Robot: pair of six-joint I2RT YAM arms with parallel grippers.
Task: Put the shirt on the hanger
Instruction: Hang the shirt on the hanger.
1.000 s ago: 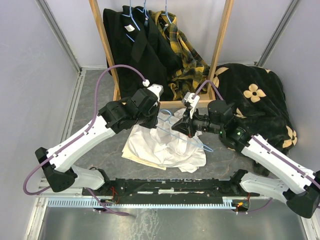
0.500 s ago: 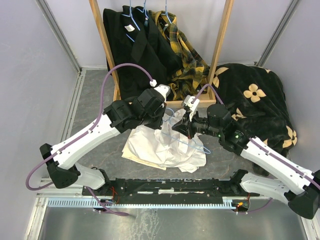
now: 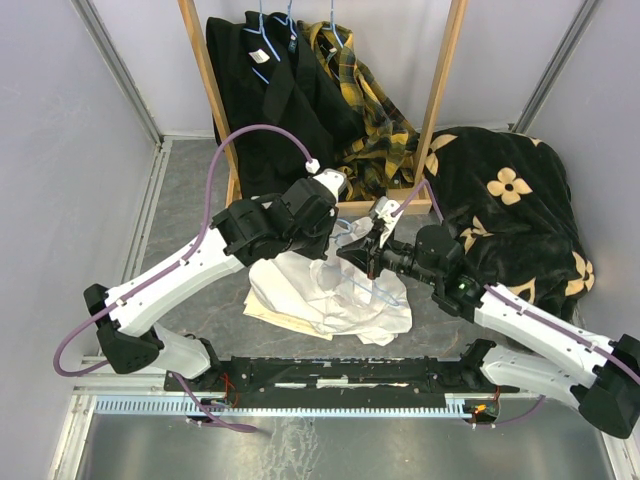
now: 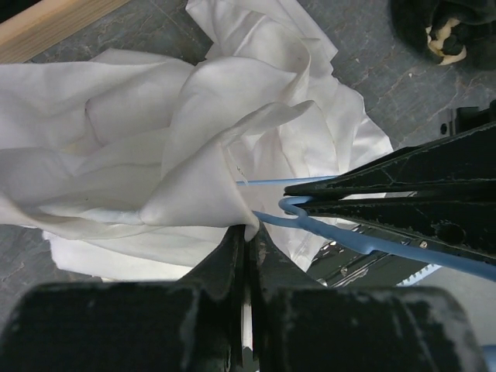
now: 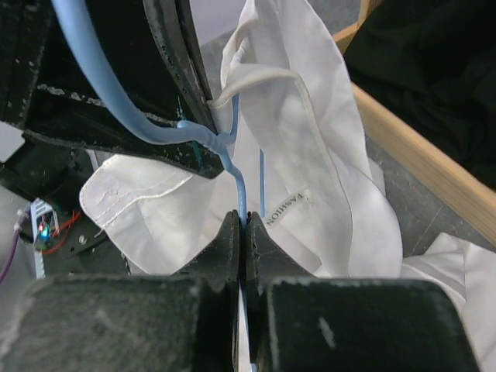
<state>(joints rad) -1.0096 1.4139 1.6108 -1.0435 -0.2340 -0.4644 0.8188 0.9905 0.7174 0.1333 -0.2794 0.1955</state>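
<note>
Grey table (image 3: 185,200): shirt (image 5: 310,116), neck label (image 5: 287,208) reading "FASHION".

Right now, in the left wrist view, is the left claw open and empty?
No, the left claw is pinched shut on a raised fold of the white shirt.

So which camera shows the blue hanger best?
The right wrist view: the hanger runs from the jaws pinching it up past its twisted neck. The left wrist view catches only a short stretch; from above, thin slivers.
</note>
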